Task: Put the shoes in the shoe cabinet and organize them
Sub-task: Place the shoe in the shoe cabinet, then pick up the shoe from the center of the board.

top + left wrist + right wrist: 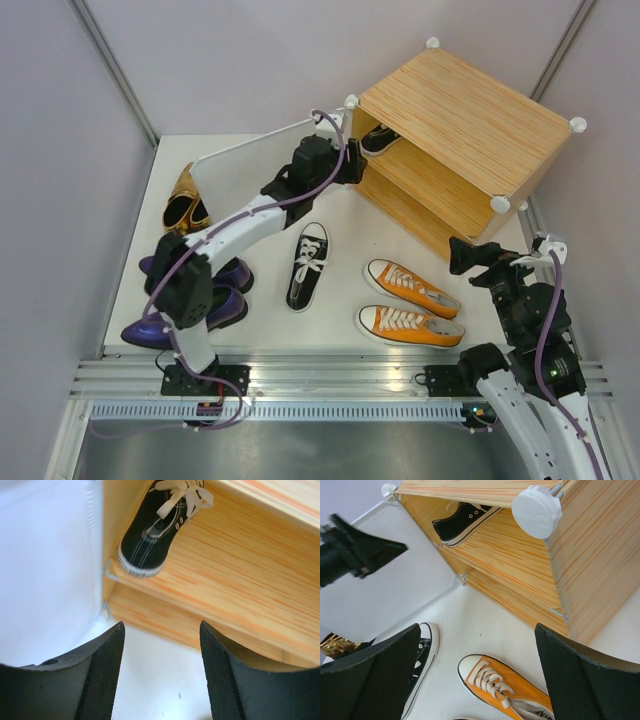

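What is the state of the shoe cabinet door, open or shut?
Open. The white panel door stands swung away from the shoe cabinet, and a black sneaker on the inner shelf is in plain view.

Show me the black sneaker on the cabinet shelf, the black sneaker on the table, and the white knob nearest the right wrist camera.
Shelf sneaker (142, 545): left wrist view, black canvas near the heel.
Table sneaker (310, 256): top view, white laces.
Knob (536, 511): right wrist view, its round face.
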`<state>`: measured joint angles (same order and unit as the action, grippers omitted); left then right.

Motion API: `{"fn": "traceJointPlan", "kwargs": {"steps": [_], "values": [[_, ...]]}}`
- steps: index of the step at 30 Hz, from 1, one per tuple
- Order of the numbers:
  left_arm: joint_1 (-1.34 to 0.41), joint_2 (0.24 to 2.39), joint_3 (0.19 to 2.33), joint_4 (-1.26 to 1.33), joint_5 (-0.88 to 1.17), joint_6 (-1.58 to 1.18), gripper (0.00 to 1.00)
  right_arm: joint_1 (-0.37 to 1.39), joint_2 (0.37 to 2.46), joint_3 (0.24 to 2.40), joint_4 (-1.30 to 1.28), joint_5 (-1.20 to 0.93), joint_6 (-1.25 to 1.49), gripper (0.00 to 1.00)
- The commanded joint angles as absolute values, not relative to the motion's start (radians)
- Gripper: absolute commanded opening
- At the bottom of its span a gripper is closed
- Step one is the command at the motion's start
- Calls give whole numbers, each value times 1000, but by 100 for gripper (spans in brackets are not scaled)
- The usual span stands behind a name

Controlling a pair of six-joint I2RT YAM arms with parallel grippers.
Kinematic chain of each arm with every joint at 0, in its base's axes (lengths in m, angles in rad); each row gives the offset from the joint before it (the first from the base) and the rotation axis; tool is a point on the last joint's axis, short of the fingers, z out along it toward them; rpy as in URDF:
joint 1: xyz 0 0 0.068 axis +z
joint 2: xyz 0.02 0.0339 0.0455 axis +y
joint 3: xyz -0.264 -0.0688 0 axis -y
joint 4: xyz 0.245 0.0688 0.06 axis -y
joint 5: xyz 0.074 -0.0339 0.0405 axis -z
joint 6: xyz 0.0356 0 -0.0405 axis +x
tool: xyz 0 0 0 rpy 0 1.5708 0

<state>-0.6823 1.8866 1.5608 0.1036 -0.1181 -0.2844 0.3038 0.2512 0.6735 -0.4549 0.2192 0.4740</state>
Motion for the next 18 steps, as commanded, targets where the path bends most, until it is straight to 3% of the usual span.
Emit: {"fn": "traceJointPlan", "kwargs": {"steps": [1,9,13,18], "values": [[-687,1636,1401,97,-107,-342,66,308,233,661,-425,227,462,98],[-741,1150,912,-104,-115,-518,67,308,241,660,-434,184,466,98],[-811,1013,728,-230,-175,-578,68,313,242,657,-439,158,469,98],[-902,997,661,-316,-238,-640,72,321,236,657,-440,152,471,98]]}}
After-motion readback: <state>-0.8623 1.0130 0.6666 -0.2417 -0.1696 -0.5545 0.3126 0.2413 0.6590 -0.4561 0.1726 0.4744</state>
